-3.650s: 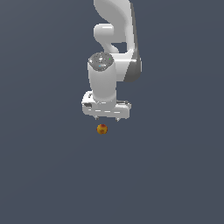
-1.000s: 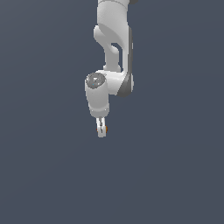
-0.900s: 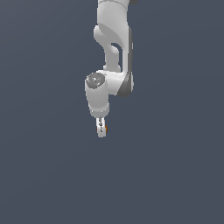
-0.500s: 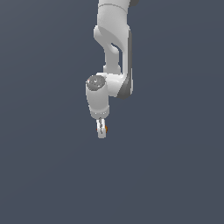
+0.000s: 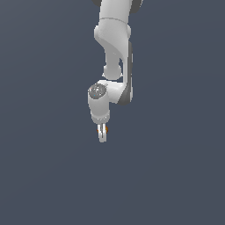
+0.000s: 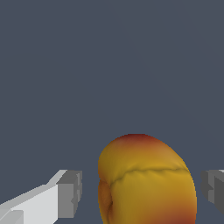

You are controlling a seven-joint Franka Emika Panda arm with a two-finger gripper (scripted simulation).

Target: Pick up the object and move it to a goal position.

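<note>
Found the ball (image 6: pixel 146 183) just below the middle of the exterior view, bracketed by the white gripper (image 5: pixel 102 137). Kept the fingers (image 6: pixel 70 194) apart, with a gap on either side in the wrist view and no clamp yet. Likely risked closing off-centre, knocking the ball aside with one pad, or lifting before gripping and dropping it.

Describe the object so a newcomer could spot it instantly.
Follow the white arm down to its end effector. The ball sits between the grey finger pads, with gaps showing on both sides. It is the only coloured thing there: orange-yellow, red-patched, with a seam-like crease.
</note>
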